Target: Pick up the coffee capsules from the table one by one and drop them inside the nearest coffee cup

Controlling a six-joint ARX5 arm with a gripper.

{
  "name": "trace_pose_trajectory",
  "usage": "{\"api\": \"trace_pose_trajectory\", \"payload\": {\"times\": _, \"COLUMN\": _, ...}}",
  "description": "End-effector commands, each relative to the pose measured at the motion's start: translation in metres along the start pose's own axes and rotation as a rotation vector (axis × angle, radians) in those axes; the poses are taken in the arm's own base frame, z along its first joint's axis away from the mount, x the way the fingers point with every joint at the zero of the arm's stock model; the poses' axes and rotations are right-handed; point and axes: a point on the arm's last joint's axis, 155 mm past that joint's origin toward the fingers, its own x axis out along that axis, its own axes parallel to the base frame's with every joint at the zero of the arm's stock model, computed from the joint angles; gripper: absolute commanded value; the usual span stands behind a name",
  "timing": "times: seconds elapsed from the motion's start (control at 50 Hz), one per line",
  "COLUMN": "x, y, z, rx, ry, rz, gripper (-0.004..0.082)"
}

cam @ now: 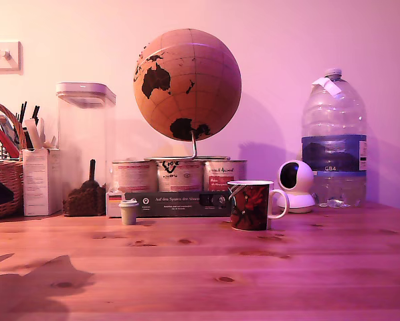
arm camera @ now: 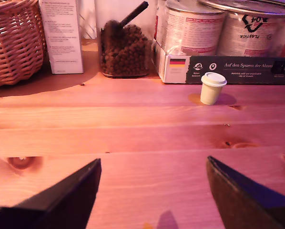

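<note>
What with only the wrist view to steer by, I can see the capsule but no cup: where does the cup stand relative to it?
Observer: The coffee cup stands on the table to the exterior view's right of the capsule, clearly apart from it.
Operator: Is it upright, and where is the handle?
Observer: Upright, mouth up; the handle points to the exterior view's right, toward a white camera.
Operator: Any more capsules out there?
Observer: None that the exterior view shows, just that one.

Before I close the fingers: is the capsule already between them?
No, the capsule stands upright on the table well ahead of the open fingers, near the dark box.
</note>
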Motion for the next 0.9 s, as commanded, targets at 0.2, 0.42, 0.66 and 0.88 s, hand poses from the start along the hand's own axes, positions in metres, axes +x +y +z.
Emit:
{"api": "trace_pose_trajectory", "payload": {"times": 0.2, "x": -0.001, "y": 0.003, "z": -0.010, "rx": -0.003, "ry": 0.040, "rz": 0.011, "gripper": 0.0609}}
{"api": "trace_pose_trajectory", "payload": {"times": 0.42, "x": -0.001, "y": 0.003, "z": -0.010, "rx": -0.003, "ry": 0.039, "rz": 0.011, "gripper": 0.0609}}
{"api": "trace_pose_trajectory", "payload": {"times": 0.66, "x": 0.001, "y": -0.007, "z": -0.008, "rx": 0.025, "ry": 0.036, "rz": -0.017, "gripper": 0.0609}}
{"api": "trace_pose_trajectory", "payload": {"times": 0.88, "x": 0.009, "y": -0.026, "z": -0.012, "rx": 0.084, "ry": 0.063, "rz": -0.070, "gripper": 0.0609}}
